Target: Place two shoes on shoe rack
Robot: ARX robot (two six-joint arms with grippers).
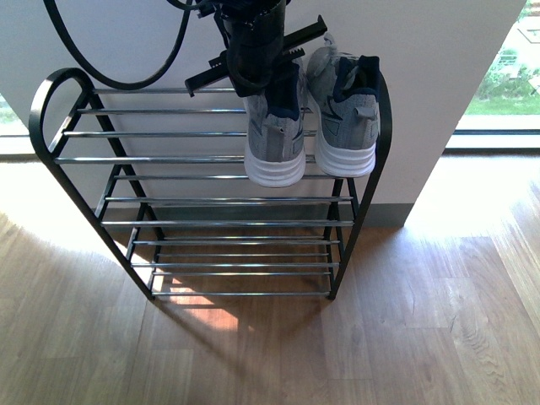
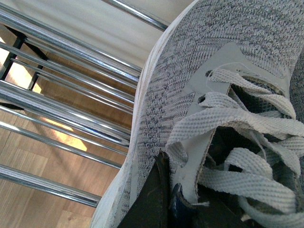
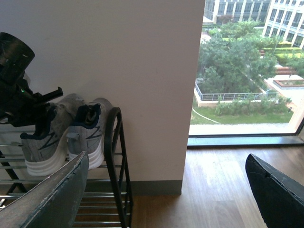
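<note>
Held sneaker: a grey sneaker (image 1: pixel 274 139) lies on the top tier of the rack (image 1: pixel 51 93), towards its right end. Its white heel faces the room and juts a little over the front bar.
Sneaker and left pincer: the left pincer (image 1: pixel 266 76) sits right on top of this sneaker, dipping into its navy collar.
Left pincer grip: pinched tight on the sneaker's lace flap. In the left wrist view one dark finger (image 2: pixel 152 204) presses the outside of the flap beside the laces, with more dark metal just inside.
Other sneaker: its mate (image 1: pixel 346 118) stands just beside it at the very end of the same tier, against the rack's right loop and clear of any pincer.
Left arm: it drops from above straight onto the shoe, with a black cable (image 1: pixel 110 80) looping off to the left in front of the wall.
Right pincer: the right pincer (image 3: pixel 167 159) is spread wide with nothing between its fingers (image 3: pixel 52 194).
Right arm: held well off to the right of the rack, looking back at both sneakers from the side.
Lower tiers: bare chrome bars over wooden floor (image 1: pixel 422 321).
</note>
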